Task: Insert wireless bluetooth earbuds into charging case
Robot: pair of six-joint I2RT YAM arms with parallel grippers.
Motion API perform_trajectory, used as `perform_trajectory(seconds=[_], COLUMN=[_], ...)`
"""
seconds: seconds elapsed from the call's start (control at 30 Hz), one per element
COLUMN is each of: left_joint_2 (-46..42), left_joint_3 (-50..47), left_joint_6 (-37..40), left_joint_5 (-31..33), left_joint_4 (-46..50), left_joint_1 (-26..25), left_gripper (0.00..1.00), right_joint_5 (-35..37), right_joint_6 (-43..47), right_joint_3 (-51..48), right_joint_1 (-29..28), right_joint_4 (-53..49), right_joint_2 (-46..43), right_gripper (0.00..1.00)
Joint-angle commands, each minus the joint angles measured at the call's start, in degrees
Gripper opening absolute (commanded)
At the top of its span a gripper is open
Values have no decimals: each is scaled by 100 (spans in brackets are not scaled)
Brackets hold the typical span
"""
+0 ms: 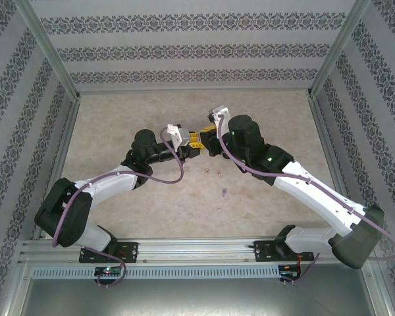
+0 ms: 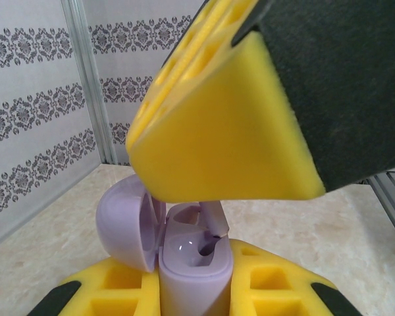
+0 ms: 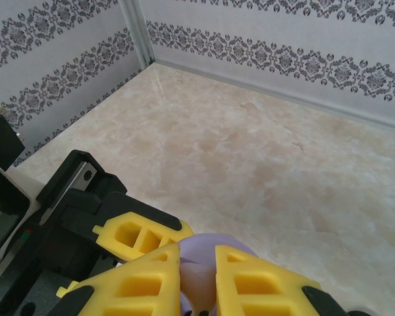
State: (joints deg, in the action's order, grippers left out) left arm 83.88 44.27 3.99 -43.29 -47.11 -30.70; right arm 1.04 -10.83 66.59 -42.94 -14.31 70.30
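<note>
Both arms meet above the middle of the surface [image 1: 118,118]. The left gripper [image 1: 195,139] is clamped on the lilac charging case [image 2: 194,276], a yellow finger on each side. The case stands roughly upright with its lid [image 2: 122,224] swung open to the left in the left wrist view. A lilac earbud [image 2: 214,220] sits in the open mouth, stem pointing down into the socket, so its long axis runs nearly parallel to the case's upright axis. The right gripper [image 1: 207,142] is directly over the case, and one broad finger [image 2: 210,145] looms just above the earbud. In the right wrist view its fingers stand a narrow gap apart with lilac showing between them. Whether they pinch the earbud cannot be told. The coming move probably turns on this stacked alignment: a short push along the stem axis by the right arm, which is the nearer arm, while the left arm braces the case. A loose lilac earbud [image 1: 224,192] and two pale ones [image 1: 205,172] lie on the surface, nearer than the grippers.
</note>
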Motion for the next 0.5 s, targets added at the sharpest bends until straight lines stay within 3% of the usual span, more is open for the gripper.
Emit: perform_trajectory(seconds=[0.0,0.47], left_joint_2=[-142,-92], left_joint_3=[203,235], left_joint_6=[-39,-27], left_joint_5=[-236,-265], left_joint_4=[-449,-436], left_joint_1=[-81,-125], left_gripper=[0,0], right_joint_5=[202,497], right_joint_6=[99,-59], right_joint_3=[-64,-216], right_joint_1=[-80,-95], right_joint_4=[-138,178], right_joint_2=[117,-51], right_gripper=[16,15])
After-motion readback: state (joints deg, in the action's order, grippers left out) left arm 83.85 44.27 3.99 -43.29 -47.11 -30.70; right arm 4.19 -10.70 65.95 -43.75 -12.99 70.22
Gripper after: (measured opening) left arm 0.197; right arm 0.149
